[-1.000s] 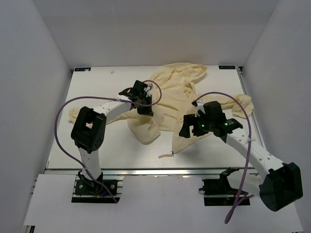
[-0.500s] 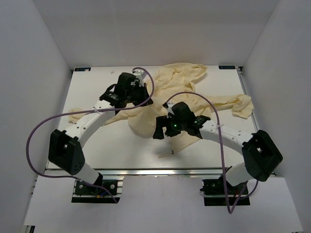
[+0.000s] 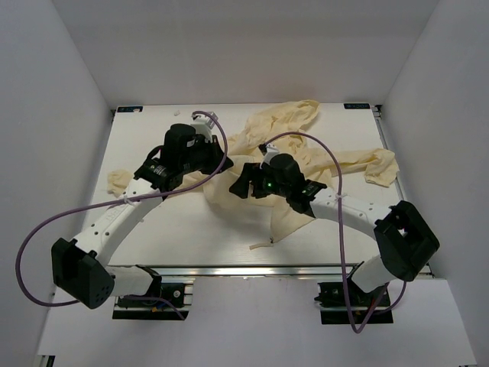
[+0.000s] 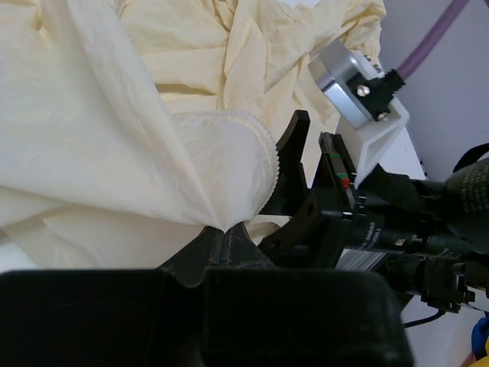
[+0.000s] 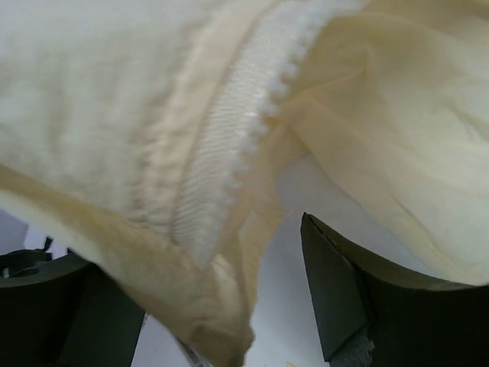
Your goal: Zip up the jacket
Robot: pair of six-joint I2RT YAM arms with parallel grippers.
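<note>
Cream cloth: the jacket (image 3: 284, 145) lies crumpled on the table (image 3: 176, 229), running from the middle out toward the far right corner. One sleeve end sits near the right edge and another scrap of it near the left edge.
Left fingers (image 4: 225, 243): pressed together on a fold of the jacket. On my left wrist camera the cloth gathers to a point right where they pinch it.
Right fingers (image 3: 243, 186): spread wide with nothing clamped. A front edge of the jacket hangs down into the gap between them.
Zipper tape (image 5: 229, 130): a white toothed strip along that hanging edge, close to my right wrist camera. I can't make out a slider anywhere.
Arms: both reach in over the middle of the table, and the right fingers sit just beside the left ones, facing them.
Cables (image 3: 46, 222): purple, looping off each arm.
</note>
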